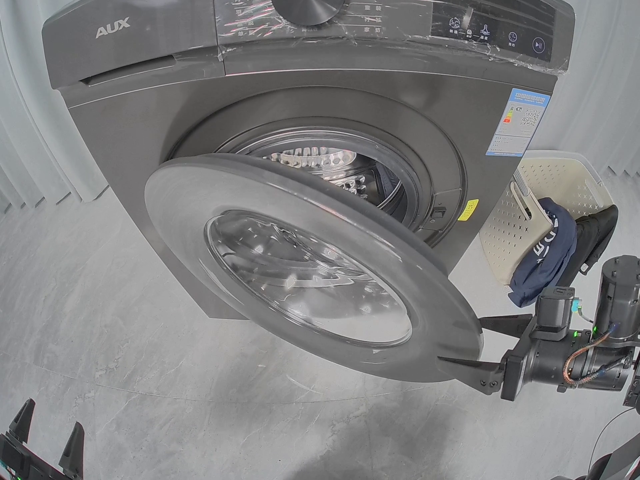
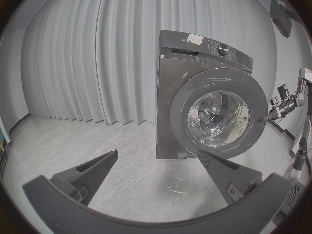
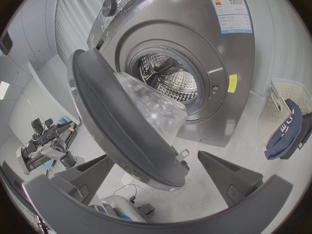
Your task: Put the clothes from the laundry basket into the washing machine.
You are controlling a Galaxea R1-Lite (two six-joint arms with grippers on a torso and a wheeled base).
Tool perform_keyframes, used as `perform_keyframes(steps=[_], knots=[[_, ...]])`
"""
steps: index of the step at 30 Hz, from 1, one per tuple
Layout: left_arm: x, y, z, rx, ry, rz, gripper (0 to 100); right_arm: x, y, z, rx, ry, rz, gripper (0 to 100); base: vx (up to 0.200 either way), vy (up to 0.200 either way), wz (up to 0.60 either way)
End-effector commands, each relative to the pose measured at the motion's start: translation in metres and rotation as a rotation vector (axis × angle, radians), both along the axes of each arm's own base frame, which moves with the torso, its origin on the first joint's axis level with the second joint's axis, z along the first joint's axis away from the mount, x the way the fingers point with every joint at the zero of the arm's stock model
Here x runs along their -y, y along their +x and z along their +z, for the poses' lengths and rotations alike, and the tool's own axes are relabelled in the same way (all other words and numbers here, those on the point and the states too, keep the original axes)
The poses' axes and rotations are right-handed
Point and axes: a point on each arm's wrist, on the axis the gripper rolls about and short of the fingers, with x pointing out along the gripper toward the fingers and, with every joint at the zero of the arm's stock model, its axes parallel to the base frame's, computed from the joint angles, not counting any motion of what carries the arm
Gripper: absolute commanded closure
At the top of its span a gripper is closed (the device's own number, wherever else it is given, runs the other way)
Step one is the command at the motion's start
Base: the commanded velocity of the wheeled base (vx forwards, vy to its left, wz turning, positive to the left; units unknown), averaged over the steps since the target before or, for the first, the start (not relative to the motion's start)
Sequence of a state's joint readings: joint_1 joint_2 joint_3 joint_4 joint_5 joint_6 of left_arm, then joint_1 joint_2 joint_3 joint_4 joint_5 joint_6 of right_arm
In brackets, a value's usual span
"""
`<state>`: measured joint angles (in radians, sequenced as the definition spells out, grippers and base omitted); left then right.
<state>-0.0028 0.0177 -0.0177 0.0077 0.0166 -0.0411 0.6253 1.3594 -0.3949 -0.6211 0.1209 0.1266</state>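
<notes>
The grey washing machine (image 1: 320, 95) stands with its round door (image 1: 307, 268) swung wide, showing the steel drum (image 1: 327, 161). My right gripper (image 1: 467, 345) is open at the door's free edge, and the door rim (image 3: 162, 176) lies between its fingers. To the right of the machine the cream laundry basket (image 1: 527, 221) leans, with a navy garment (image 1: 550, 255) and a black garment (image 1: 597, 231) draped over its rim. My left gripper (image 1: 47, 438) hangs low at the near left, open and holding nothing, well back from the machine (image 2: 195, 82).
Pale curtains (image 2: 97, 56) run behind and to the left of the machine. Bare grey floor (image 1: 133, 341) spreads in front of it. The open door juts out across the space between me and the drum.
</notes>
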Motion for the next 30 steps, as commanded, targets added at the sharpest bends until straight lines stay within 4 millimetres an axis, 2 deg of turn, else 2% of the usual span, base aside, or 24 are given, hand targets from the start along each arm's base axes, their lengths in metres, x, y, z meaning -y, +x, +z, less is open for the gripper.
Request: perform_keyframes(steps=[1, 2, 6, 11, 12, 17, 20, 24, 26, 28, 30], knots=[[0.000, 0.000, -0.004, -0.002, 0.000, 0.000, 0, -0.010, 0.011, -0.002, -0.014, -0.007, 0.010, 0, 0.000, 0.000, 0.00], [0.000, 0.000, -0.004, -0.002, 0.000, 0.002, 0, -0.017, 0.009, -0.007, -0.033, -0.020, 0.046, 0, 0.000, 0.000, 0.00], [0.000, 0.000, -0.004, -0.002, 0.000, 0.000, 0, -0.023, 0.001, -0.012, -0.057, -0.029, 0.092, 0, 0.000, 0.000, 0.00], [0.000, 0.000, -0.004, -0.002, 0.000, 0.000, 0, -0.017, -0.009, -0.021, -0.079, -0.055, 0.100, 0, 0.000, 0.000, 0.00], [0.000, 0.000, -0.004, -0.002, 0.000, 0.000, 0, -0.006, -0.018, -0.026, -0.091, -0.069, 0.086, 0, 0.000, 0.000, 0.00], [0.000, 0.000, -0.004, -0.002, 0.000, 0.000, 0, 0.023, -0.047, -0.049, -0.149, -0.118, 0.068, 0, 0.000, 0.000, 0.00], [0.000, 0.000, -0.004, -0.002, 0.001, 0.000, 0, 0.035, -0.055, -0.061, -0.201, -0.155, 0.029, 0, 0.000, 0.000, 0.00], [0.000, 0.000, -0.004, -0.002, 0.004, 0.000, 0, 0.048, -0.043, -0.062, -0.221, -0.161, -0.096, 0, 0.000, 0.000, 0.00], [0.000, 0.000, -0.004, -0.002, 0.004, 0.000, 0, 0.053, -0.024, -0.052, -0.200, -0.143, -0.182, 0, 0.000, 0.000, 0.00], [0.000, 0.000, -0.004, -0.002, 0.004, 0.000, 0, 0.054, -0.014, -0.047, -0.188, -0.134, -0.210, 0, 0.000, 0.000, 0.00], [0.000, 0.000, -0.004, -0.002, 0.004, 0.001, 0, 0.052, 0.008, -0.033, -0.151, -0.108, -0.251, 0, 0.000, 0.000, 0.00]])
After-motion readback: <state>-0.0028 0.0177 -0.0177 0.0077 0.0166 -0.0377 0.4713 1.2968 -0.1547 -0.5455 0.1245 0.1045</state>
